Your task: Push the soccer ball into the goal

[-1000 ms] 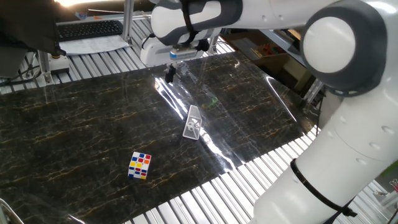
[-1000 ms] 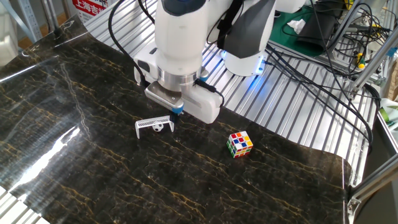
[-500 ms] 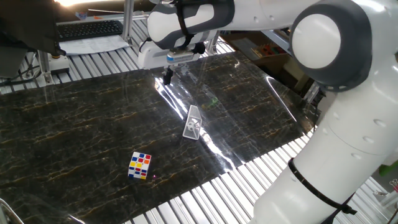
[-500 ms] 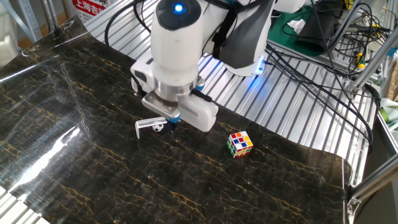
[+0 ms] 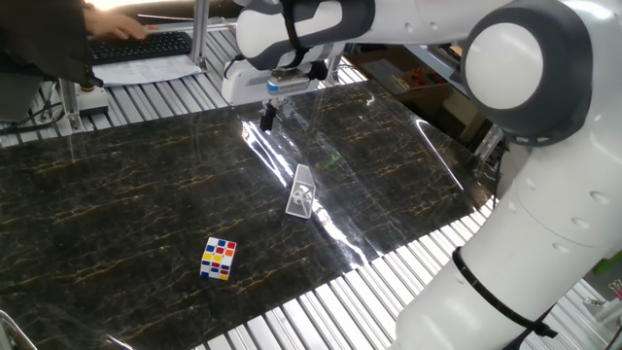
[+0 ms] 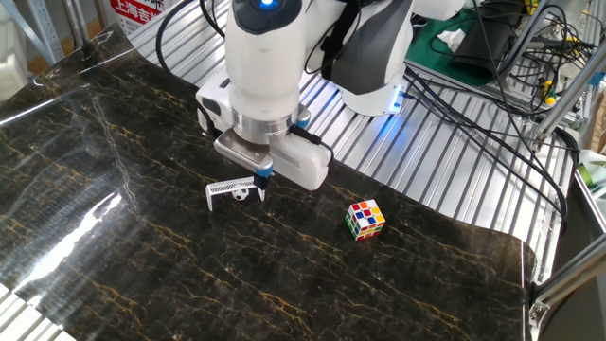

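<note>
The small light-grey goal lies on the dark marbled tabletop, near its middle. In the view from the arm's side, its frame stands as a low bar on short legs. A tiny white-and-black shape shows inside that frame near its middle, and this looks like the soccer ball, sitting within or right at the mouth of the goal. From the opposite camera the net reads as a pale tilted wedge. The ball cannot be picked out there.

The gripper hangs from the white arm with its dark tips pointing down. In the arm-side view it is just beside the right end of the goal, but well above the tabletop. The jaws appear drawn close together with nothing between them, though how wide the gap is cannot be told for certain.

A multicoloured puzzle cube rests on the tabletop well apart from the goal, nearer the ribbed metal edge. A keyboard sits on the bench beyond the tabletop.
</note>
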